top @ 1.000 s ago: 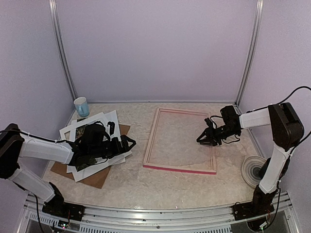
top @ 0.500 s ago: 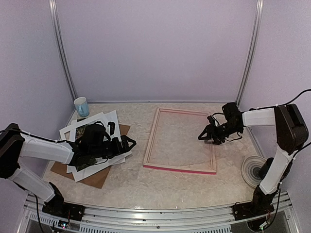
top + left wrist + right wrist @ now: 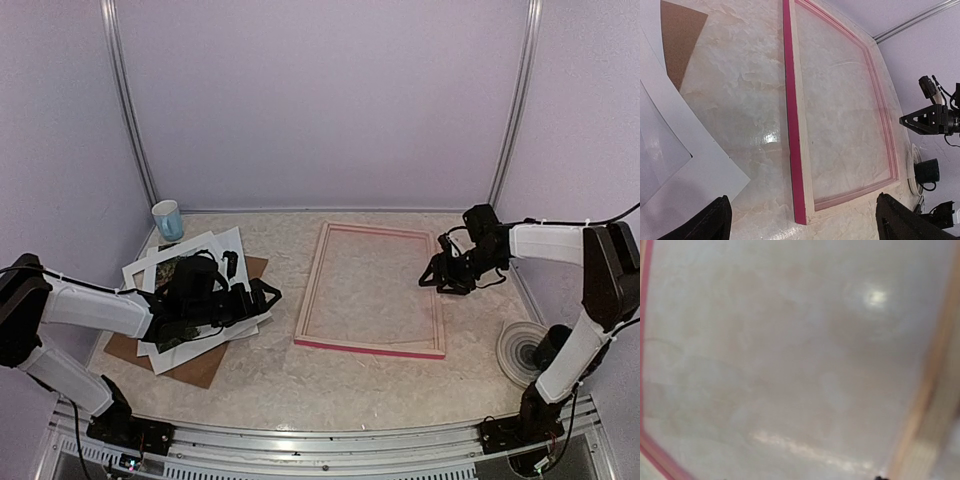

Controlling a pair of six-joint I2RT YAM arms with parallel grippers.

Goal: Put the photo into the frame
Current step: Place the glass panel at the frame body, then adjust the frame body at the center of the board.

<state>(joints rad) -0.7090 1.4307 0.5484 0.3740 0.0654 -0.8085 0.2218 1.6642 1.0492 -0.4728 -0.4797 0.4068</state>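
Note:
The frame (image 3: pixel 311 286) lies flat mid-table, with pink and pale wood rails and only bare table inside. It also shows in the left wrist view (image 3: pixel 790 125) and, blurred, in the right wrist view (image 3: pixel 932 385). The photo (image 3: pixel 171 268) is a dark green patch in the paper stack at the left, mostly hidden by my left arm. My left gripper (image 3: pixel 266 295) is open and empty above the stack's right edge, pointing at the frame; its fingertips (image 3: pixel 715 222) show at the bottom corners. My right gripper (image 3: pixel 432 280) hovers open and empty at the frame's right rail.
A white cut-out mat (image 3: pixel 190 247) and white sheets lie on a brown backing board (image 3: pixel 200 366) at the left. A blue-and-white cup (image 3: pixel 168 219) stands at the back left. A round white disc (image 3: pixel 521 350) lies at the front right. Walls enclose the table.
My right gripper has moved right and a little farther back, from inside the frame's opening to its right rail. The left arm and the frame have not moved.

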